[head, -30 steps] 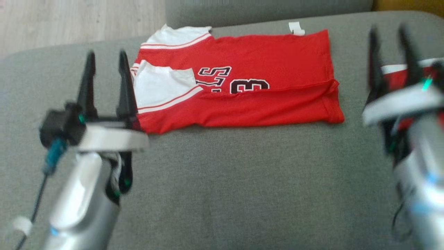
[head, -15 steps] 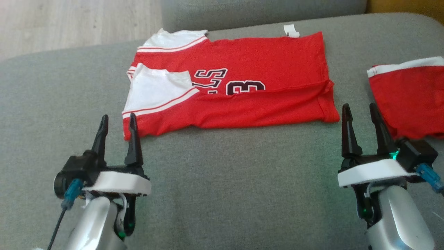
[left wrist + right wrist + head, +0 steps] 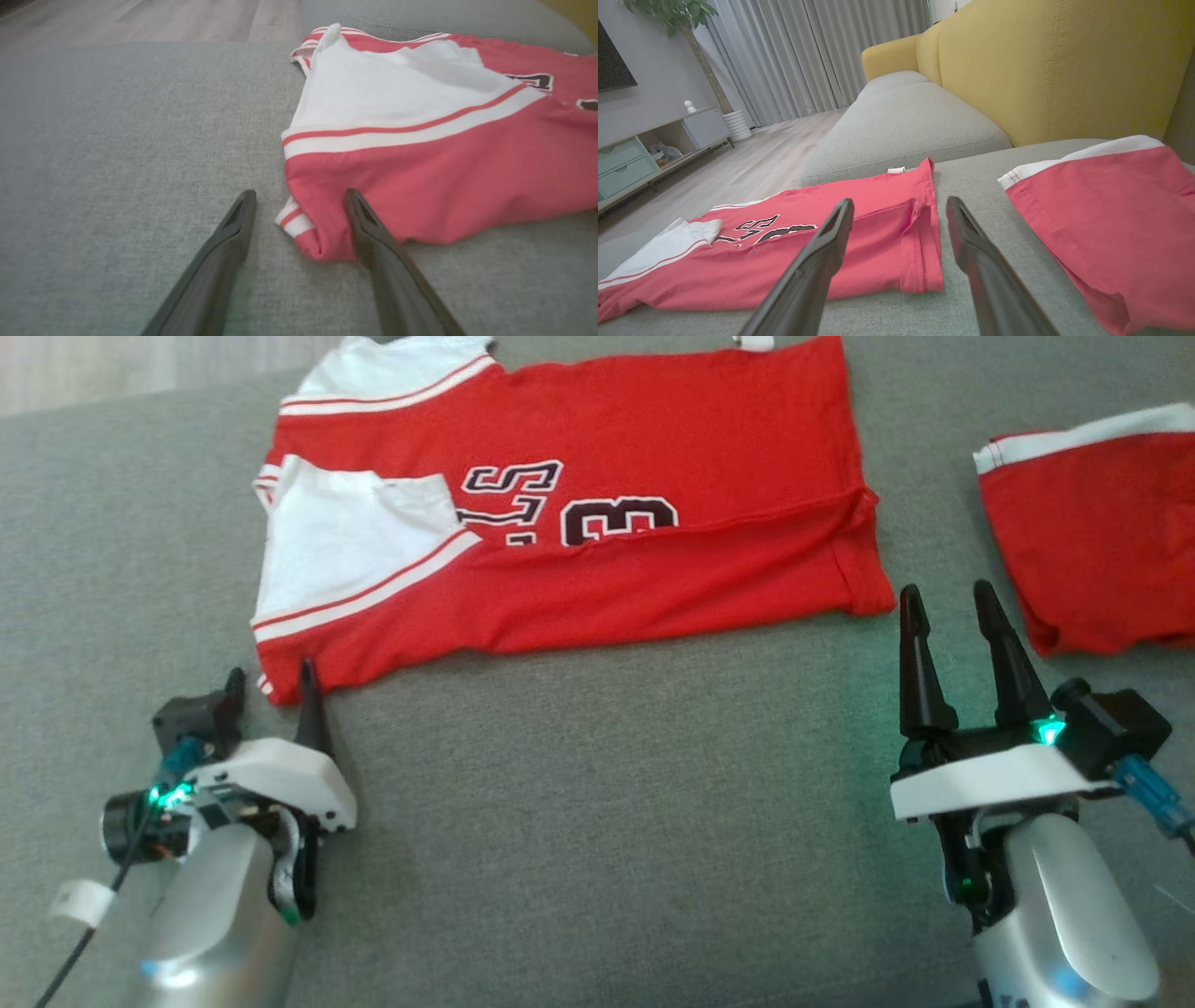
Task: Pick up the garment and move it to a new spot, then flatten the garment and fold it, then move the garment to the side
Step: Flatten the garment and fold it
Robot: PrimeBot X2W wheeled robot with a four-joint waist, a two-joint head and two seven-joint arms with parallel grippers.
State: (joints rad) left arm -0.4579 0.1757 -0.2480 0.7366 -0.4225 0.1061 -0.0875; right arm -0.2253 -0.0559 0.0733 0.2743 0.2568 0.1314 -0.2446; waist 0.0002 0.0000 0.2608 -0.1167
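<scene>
over the last second both arms came down from a raised, blurred pose. the head camera swung too, so the scene's shift in that view was not a move of the things.

the left tool [image 3: 270,674] had tipped down to the grey fabric sofa cushion [image 3: 607,821], its jaws spread wide and empty. they straddled the near left corner of the garment [image 3: 653,579], a red jersey t-shirt with white striped short sleeves and black-and-white lettering. in the left wrist view 1 finger lay against, or just beside, the red hem there.

the right tool [image 3: 948,593] hovered just beside the garment's near right corner, also fully spread with nothing in it. it sat between the jersey and the smaller red shorts with a white band [image 3: 1092,541].

the garment lay flat across the cushion, with 1 long edge already folded up over half the lettering and a sleeve tucked in. by that look, the move and the flattening were done and 1 fold was made. further folds and the shift to the side seemed left.
</scene>
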